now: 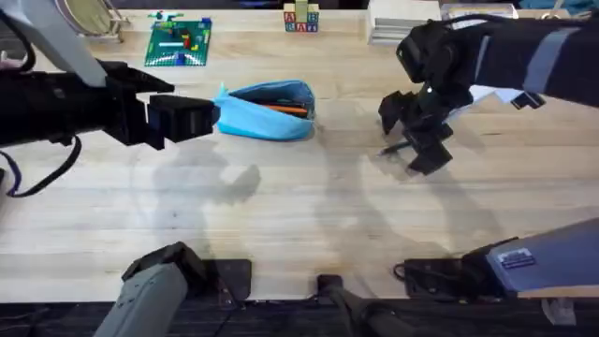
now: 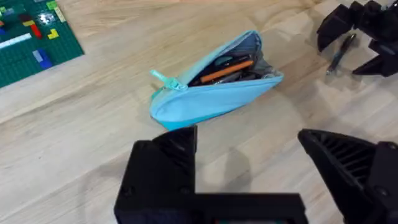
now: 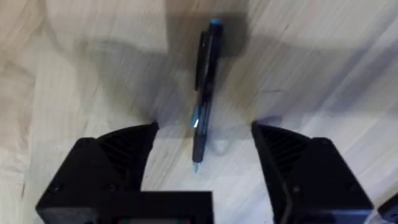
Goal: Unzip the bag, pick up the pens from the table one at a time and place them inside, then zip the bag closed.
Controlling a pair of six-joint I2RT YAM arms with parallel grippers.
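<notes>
The light blue bag (image 1: 267, 112) lies on the table (image 1: 281, 215) at mid-back, its zipper open. An orange pen (image 1: 281, 108) and darker ones sit inside it. In the left wrist view the bag (image 2: 211, 96) gapes, showing the orange pen (image 2: 227, 71), with the pull tab (image 2: 165, 78) at its closed end. My left gripper (image 1: 192, 120) stands open just left of the bag, its fingers (image 2: 168, 155) empty. My right gripper (image 1: 418, 140) is open and low over a dark pen (image 1: 393, 148) on the table. That pen (image 3: 204, 93) has a blue end, and its tip lies between the fingers (image 3: 118, 158).
A green brick baseplate (image 1: 180, 42) lies at the back left. Letter blocks (image 1: 301, 19) and a white stack (image 1: 402, 23) stand along the far edge. White paper (image 1: 496, 94) lies under the right arm. Bare wood stretches across the front half of the table.
</notes>
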